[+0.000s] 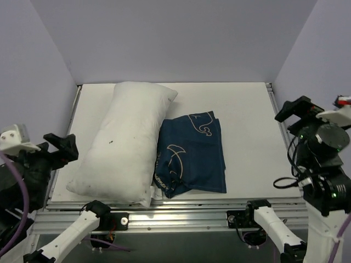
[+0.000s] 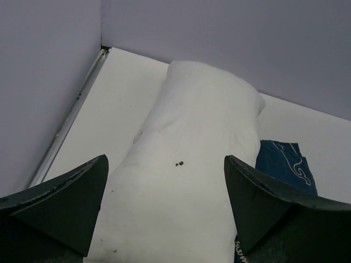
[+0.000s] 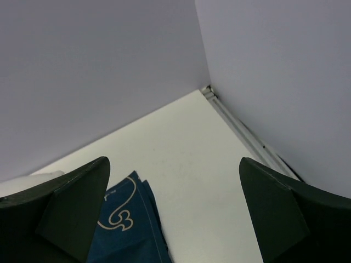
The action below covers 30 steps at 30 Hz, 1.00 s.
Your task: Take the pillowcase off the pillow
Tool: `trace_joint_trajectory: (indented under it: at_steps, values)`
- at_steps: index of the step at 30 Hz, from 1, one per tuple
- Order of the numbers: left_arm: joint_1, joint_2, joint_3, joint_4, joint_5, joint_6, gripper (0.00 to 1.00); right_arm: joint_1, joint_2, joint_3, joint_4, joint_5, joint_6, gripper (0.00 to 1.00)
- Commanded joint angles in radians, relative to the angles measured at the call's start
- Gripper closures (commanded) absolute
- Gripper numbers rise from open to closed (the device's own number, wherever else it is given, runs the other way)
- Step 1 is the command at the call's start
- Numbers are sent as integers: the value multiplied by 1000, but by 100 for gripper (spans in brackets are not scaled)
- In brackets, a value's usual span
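Note:
The plain white pillow lies bare on the left half of the table, running from near edge to far. Right beside it, touching its right side, the navy pillowcase lies flat and crumpled, off the pillow. My left gripper hovers open at the table's left edge, apart from the pillow. In the left wrist view the pillow fills the gap between the open left gripper, with the pillowcase at right. My right gripper is open at the right edge. The right wrist view shows the open right gripper over bare table, with the pillowcase at lower left.
The white table is enclosed by pale purple walls at the back and both sides. A metal rail runs along the near edge, and another rail along the right side. Both arm bases sit below the near rail.

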Motion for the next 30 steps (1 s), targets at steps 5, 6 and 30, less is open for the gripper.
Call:
trace_joint_trajectory:
  at_steps: [5, 6, 30]
  values:
    - [7, -145, 82, -41, -72, 111, 6, 30, -181, 23, 4, 37, -148, 0]
    - [9, -159, 87, -39, -88, 116, 6, 41, -200, 19, 7, 42, -148, 0]
    - [6, -299, 38, -128, -164, 128, 6, 208, -427, -101, 87, 158, -169, 0]
